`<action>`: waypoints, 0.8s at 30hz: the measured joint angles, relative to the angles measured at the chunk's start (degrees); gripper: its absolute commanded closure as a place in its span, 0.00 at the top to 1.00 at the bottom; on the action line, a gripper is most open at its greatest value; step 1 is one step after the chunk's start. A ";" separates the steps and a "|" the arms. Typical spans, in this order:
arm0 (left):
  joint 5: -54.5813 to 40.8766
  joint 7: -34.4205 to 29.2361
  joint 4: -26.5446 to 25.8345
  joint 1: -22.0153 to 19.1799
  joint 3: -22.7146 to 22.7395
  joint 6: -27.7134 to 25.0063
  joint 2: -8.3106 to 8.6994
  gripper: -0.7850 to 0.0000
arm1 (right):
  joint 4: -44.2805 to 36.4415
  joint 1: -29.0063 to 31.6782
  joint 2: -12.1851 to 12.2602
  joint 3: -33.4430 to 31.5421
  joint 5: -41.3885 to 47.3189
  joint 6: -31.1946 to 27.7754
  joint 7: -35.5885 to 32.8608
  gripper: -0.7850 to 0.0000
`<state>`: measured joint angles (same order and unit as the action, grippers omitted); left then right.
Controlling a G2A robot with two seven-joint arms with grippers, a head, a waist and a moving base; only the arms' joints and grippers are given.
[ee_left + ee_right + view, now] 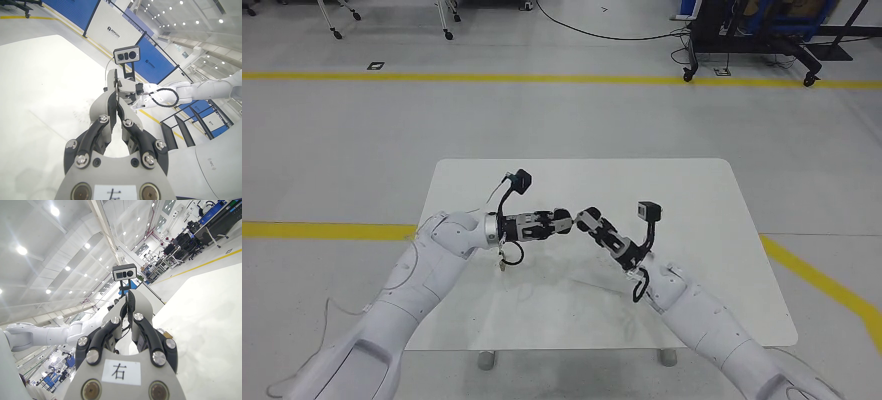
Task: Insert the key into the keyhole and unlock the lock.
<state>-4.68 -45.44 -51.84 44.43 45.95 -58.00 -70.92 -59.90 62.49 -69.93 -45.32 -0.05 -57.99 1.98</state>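
Beyond the white worktop (692,200) lie a yellow floor line (542,77), a black cable (592,35) and a dark frame on castors (752,45), all well apart from the work. Over the middle of the worktop the left gripper (115,99) and right gripper (128,300) meet tip to tip, each arm's wrist camera standing above its own. The left gripper's jaws are pressed together on a thin metal blade, seemingly the key (117,90), which sticks out past their tips towards the right gripper. Its long axis follows the line between the two grippers, across the worktop and clear above it. The right gripper's jaws are together too (whether they also pinch the key cannot be told). The lock (167,335), brass with a steel shackle, lies flat on the worktop by the left gripper; in the right wrist view the right gripper's black link covers part of it. In that view its shackle end lies toward that link; which way its keyhole faces cannot be told.
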 measured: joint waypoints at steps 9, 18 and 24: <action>-3.81 -0.83 0.53 -0.32 -0.84 0.01 -0.64 0.00 | -0.83 1.11 -0.11 -2.40 -1.84 -0.01 -0.13 0.00; -6.79 -0.84 0.08 -0.74 -3.14 0.01 -0.06 0.22 | -0.94 1.36 -0.55 -2.88 -2.16 -0.01 -0.83 0.00; -7.35 -0.84 0.21 -1.05 -4.12 0.00 0.18 0.07 | -0.95 1.44 -0.79 -3.22 -2.18 -0.01 -1.39 0.00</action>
<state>-12.04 -46.28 -51.63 43.39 41.82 -58.00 -70.74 -60.85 63.93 -70.72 -48.54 -2.23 -58.00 0.59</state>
